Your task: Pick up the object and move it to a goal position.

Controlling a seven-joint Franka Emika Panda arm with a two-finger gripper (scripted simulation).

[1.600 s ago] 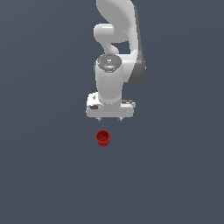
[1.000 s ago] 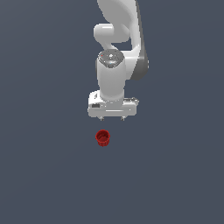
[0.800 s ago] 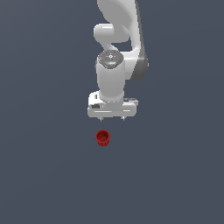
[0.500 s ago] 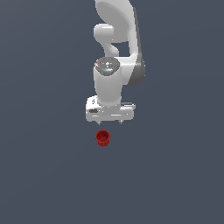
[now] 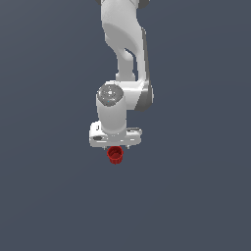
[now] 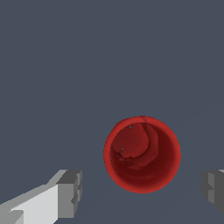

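Note:
The object [image 5: 115, 155] is a small dark-red cup standing upright on the grey floor. In the exterior view its upper edge is partly covered by the white gripper [image 5: 115, 147], which hangs directly over it. The wrist view looks down into the object's [image 6: 142, 153] round open mouth. There the gripper [image 6: 141, 192] is open, with one grey finger [image 6: 70, 192] on either side of the cup, well apart from its rim. Neither finger touches it. The cup is much narrower than the gap between them.
The white arm [image 5: 125, 59] rises from the gripper toward the top of the exterior view. A plain dark grey floor [image 5: 196, 196] lies all around the cup.
The gripper has come down and toward the cup. It was clearly above and apart from it; now the hand overlaps the cup's top. The cup has not moved.

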